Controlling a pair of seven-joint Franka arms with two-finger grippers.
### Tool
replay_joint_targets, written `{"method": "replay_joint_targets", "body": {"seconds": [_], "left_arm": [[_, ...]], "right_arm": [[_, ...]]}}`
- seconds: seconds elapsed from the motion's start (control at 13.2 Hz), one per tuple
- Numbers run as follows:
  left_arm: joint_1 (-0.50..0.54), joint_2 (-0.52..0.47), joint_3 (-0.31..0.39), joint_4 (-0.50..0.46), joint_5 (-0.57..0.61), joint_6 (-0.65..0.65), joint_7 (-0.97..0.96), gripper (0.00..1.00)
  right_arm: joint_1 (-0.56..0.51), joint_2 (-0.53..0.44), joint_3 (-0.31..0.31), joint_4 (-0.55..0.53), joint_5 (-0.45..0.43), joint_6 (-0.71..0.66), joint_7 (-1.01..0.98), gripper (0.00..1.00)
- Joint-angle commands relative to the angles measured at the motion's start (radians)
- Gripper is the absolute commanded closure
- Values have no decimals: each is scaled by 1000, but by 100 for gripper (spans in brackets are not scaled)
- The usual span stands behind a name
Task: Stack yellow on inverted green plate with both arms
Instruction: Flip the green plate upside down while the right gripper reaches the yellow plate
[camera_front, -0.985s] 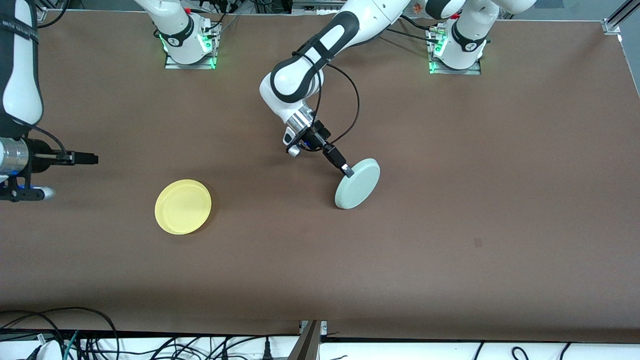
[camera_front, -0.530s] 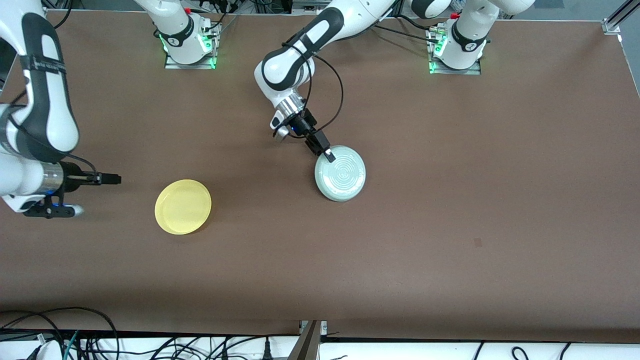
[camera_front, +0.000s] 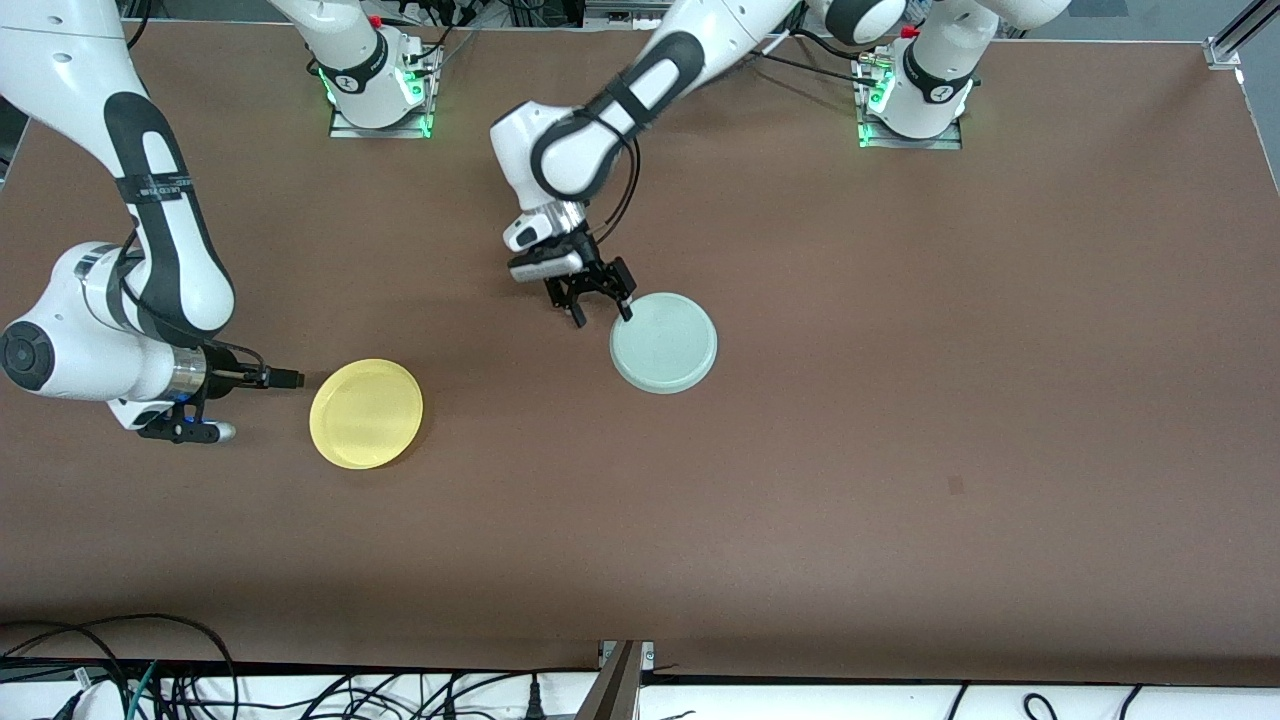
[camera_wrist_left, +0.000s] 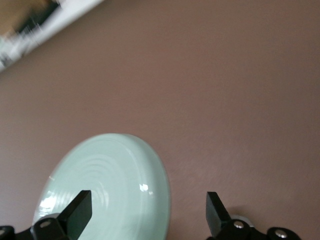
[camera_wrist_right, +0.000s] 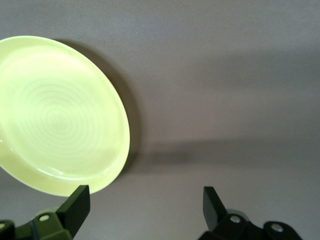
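Since a second ago the green plate (camera_front: 664, 343) has gone from tilted on its edge in the left gripper (camera_front: 598, 307) to lying flat on the table (camera_front: 900, 420), and the right gripper (camera_front: 290, 379) has come in from the table's end to just beside the yellow plate (camera_front: 366, 413). No brand or label can be read on either plate; the small print on the right arm's black band is too small to make out. From the front the green plate looks smooth, while the left wrist view shows ring grooves on its upturned face (camera_wrist_left: 107, 192) and the jaws spread wide, one finger (camera_wrist_left: 77, 212) over the plate and holding nothing. The right wrist view shows faint rings in the yellow plate (camera_wrist_right: 57, 115) and the right jaws also wide apart and empty. Reaching from its base down to mid-table, the left arm bends sharply at the wrist; the right arm lies low, its gripper pointing nearly straight down beside the yellow plate, which sits nearer the front camera and toward the right arm's end.
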Motion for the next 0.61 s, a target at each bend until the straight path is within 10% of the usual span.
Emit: {"method": "replay_joint_targets", "body": {"seconds": [0.0,0.53], "left_arm": [[126,-25,-18,59,-229,97,-22,0],[436,-206,-24,123,-686,13,18,0]], "right_arm": [[-4,13,10,-51,32,94,1,0],[-4,63,50,-71,32,214,-5,0]]}}
